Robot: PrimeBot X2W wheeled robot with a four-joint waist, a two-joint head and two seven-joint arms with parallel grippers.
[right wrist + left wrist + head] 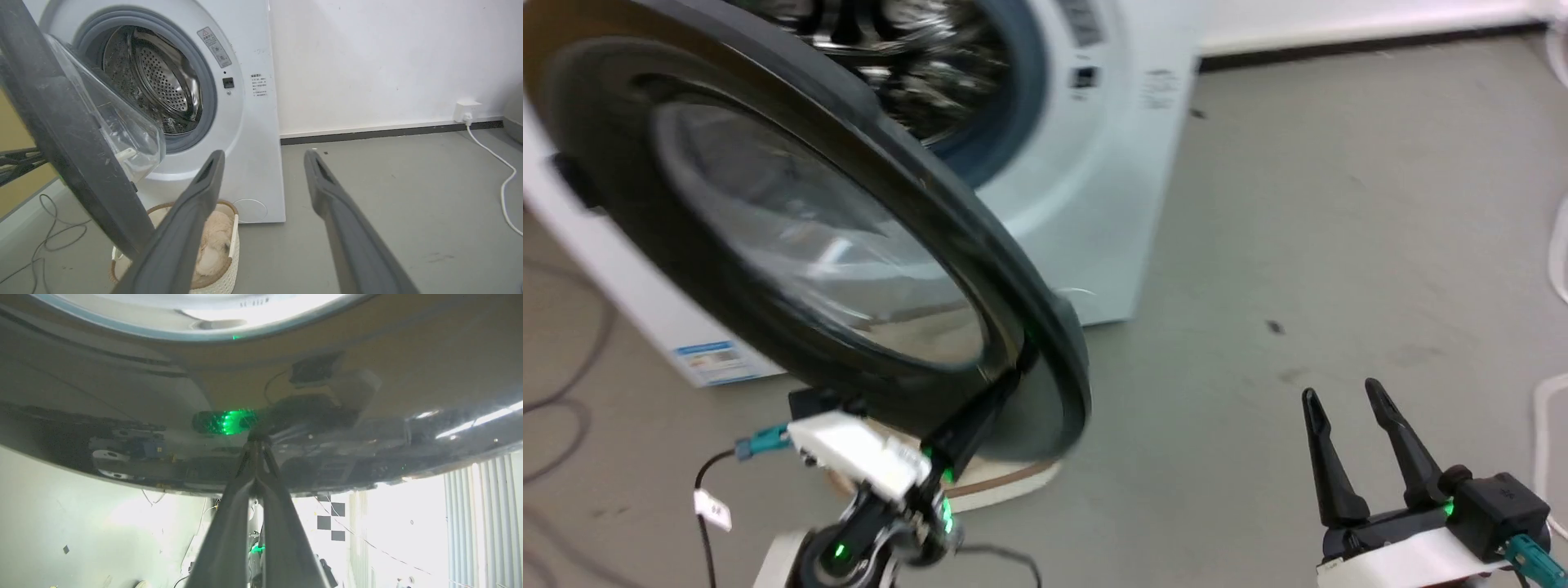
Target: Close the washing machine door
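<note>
1. Touching the washing machine door (809,237) with my left claw (256,443), I have its two fingers squeezed together, tips against the door's glossy dark rim near its lower edge, and nothing is held between them
2. The door stands swung partway out from the white washing machine (249,134), its clear glass bowl bulging toward the steel drum (163,85), whose grey-ringed opening is uncovered
3. My right claw (1339,396) hovers over the grey floor (1298,204), well apart from the door, fingers spread wide and empty
4. A pale woven basket (229,261) sits on the floor just beside the machine's front, below the door
</note>
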